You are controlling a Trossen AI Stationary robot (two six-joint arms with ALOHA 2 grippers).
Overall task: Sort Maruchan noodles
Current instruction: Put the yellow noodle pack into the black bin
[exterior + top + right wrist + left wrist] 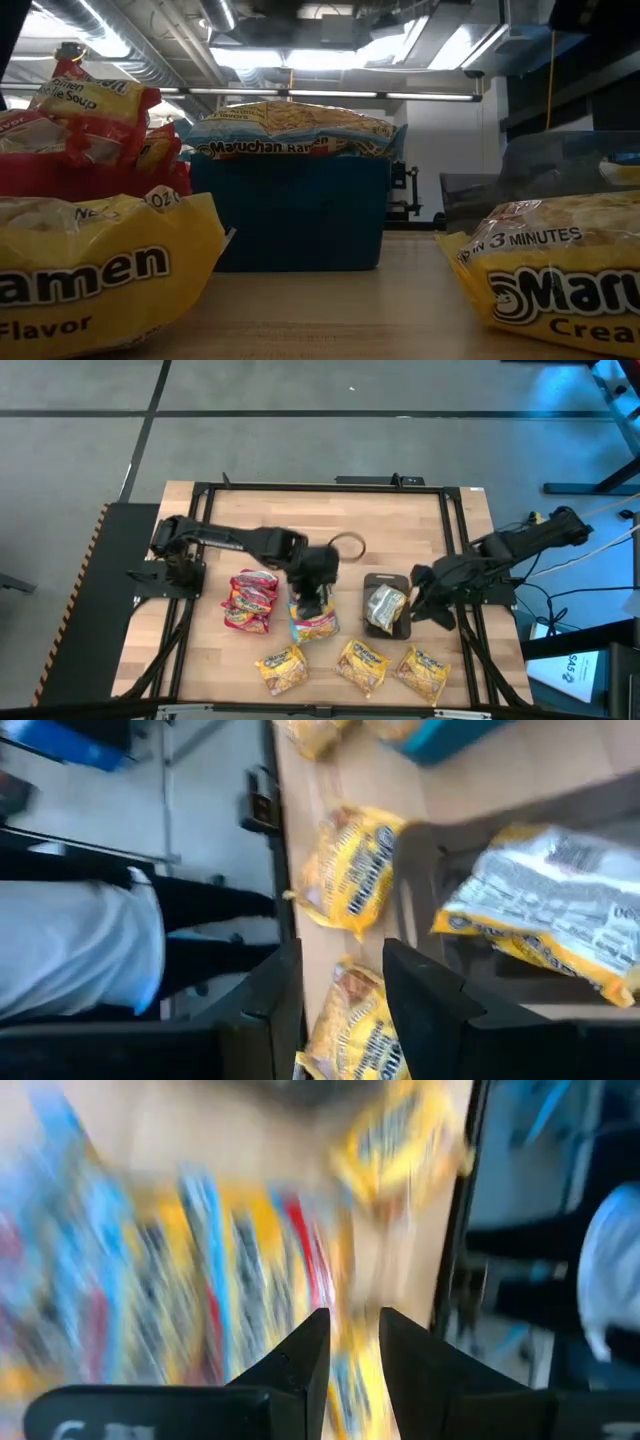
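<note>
My left gripper [316, 598] hangs over the blue-edged Maruchan packets [313, 622] stacked on the teal tray [285, 210], mid-table. Left wrist view is smeared, but the fingers [300, 1365] show a narrow gap w/ nothing between them, so slightly parted, empty. Judging by that, I'm in the drop-off/just-released part of the step on the blue pile.

My right gripper [424, 598] is moving at the right edge of the dark grey tray [388, 578], fingers [275, 1010] apart, nothing held. On that tray lies one yellow/silver packet [384, 607], tilted.

Where the noodles are:
- red packets [251, 600] piled on the red tray, left of the teal one, just beside it
- blue-edged ones on teal tray, center
- one packet on grey tray, right
- three yellow packets loose along the front edge: left one [281, 668], middle one [361, 665], right one [423, 670], all flat on the wooden table [400, 520]

A person stands beyond the table front, seen in the wrist views only.

Progress, my guess: red & blue mostly sorted, yellows left. Next calls for: lift left gripper clear of the blue stack, then reach for a yellow packet. Right arm is nearest the right-hand two. Crinkly film is slippery, so pinch an edge or a puffed middle, low approach, then carry over to the grey tray w/o clipping the packet already there.
</note>
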